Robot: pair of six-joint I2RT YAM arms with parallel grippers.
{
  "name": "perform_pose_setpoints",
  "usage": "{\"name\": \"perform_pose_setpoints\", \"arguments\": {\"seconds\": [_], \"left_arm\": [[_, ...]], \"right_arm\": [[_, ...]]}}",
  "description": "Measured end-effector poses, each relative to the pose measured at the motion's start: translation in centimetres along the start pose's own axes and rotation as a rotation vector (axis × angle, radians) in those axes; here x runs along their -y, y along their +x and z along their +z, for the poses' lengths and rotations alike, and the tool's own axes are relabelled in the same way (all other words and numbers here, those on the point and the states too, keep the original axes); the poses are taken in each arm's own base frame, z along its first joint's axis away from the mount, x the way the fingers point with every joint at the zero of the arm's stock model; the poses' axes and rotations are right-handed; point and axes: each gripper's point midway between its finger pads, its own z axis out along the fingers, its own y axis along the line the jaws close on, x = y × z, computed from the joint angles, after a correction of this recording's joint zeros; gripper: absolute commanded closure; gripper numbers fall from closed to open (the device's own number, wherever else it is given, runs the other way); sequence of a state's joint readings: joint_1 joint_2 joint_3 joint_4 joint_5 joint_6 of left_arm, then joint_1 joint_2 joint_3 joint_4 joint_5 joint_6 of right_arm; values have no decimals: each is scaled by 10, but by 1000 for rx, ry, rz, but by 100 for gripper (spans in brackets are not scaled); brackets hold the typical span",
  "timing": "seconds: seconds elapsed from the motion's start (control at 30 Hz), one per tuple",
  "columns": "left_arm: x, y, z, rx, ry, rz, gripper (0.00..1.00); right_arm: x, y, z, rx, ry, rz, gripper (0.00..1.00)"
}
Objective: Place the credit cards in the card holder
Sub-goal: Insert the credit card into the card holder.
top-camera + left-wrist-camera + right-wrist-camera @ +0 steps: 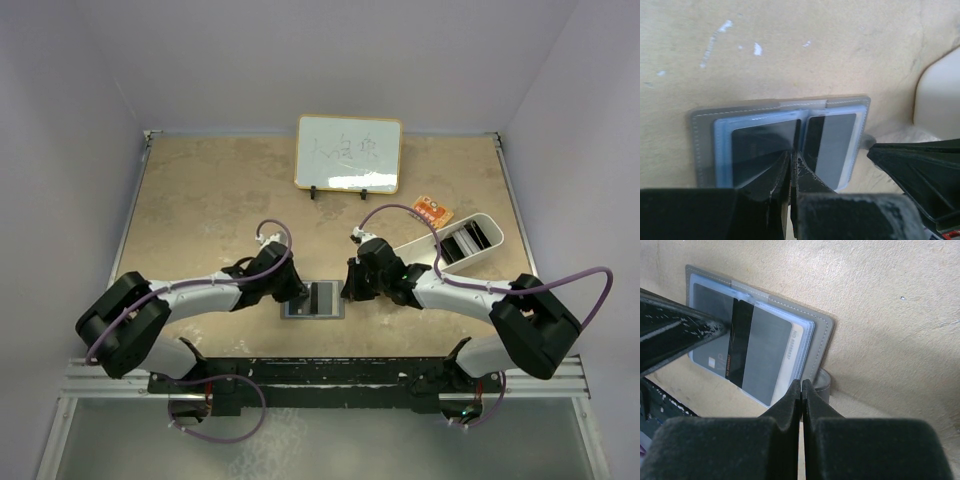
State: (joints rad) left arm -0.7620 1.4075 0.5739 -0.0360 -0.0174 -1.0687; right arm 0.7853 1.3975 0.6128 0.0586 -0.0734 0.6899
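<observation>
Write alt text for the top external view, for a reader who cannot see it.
Two robot arms reach inward so that the left gripper and right gripper, both shut, meet at an open grey card holder lying flat on a tan table. Farther back are a whiteboard, an orange card and a white tray to the right.

Place: a robot lab test cell.
Enclosure: plain pale walls (60, 150) close in a tan tabletop (220, 200).
Mounting: left arm (190, 295) and right arm (460, 292) sit on an aluminium rail (90, 378), with a purple cable (585, 272) looping.
Marker: a small handwritten whiteboard (348, 152).
</observation>
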Motion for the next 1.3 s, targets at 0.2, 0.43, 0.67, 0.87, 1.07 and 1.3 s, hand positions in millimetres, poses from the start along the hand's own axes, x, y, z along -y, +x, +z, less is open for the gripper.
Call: {"name": "perform_pose_setpoints", "arguments": {"seconds": [0.2,0.43,0.67,0.87,1.07,1.3], "left_arm": [[14,16,7,-46,52,6,100],[26,23,10,-64,98,-5,100],[41,19,9,-52,157,-24,100],[55,16,9,-42,214,-41,100],[53,19,17,-54,211,-50,100],[50,25,21,-71,222,-75,100]], "right_arm": [[0,0,0,1,0,0,100],[2,3,1,1,0,3,100],[4,5,2,4,-3,8,100],[2,3,0,15,-10,7,100],[3,5,1,18,-13,8,100],[4,5,1,19,-11,8,100]]}}
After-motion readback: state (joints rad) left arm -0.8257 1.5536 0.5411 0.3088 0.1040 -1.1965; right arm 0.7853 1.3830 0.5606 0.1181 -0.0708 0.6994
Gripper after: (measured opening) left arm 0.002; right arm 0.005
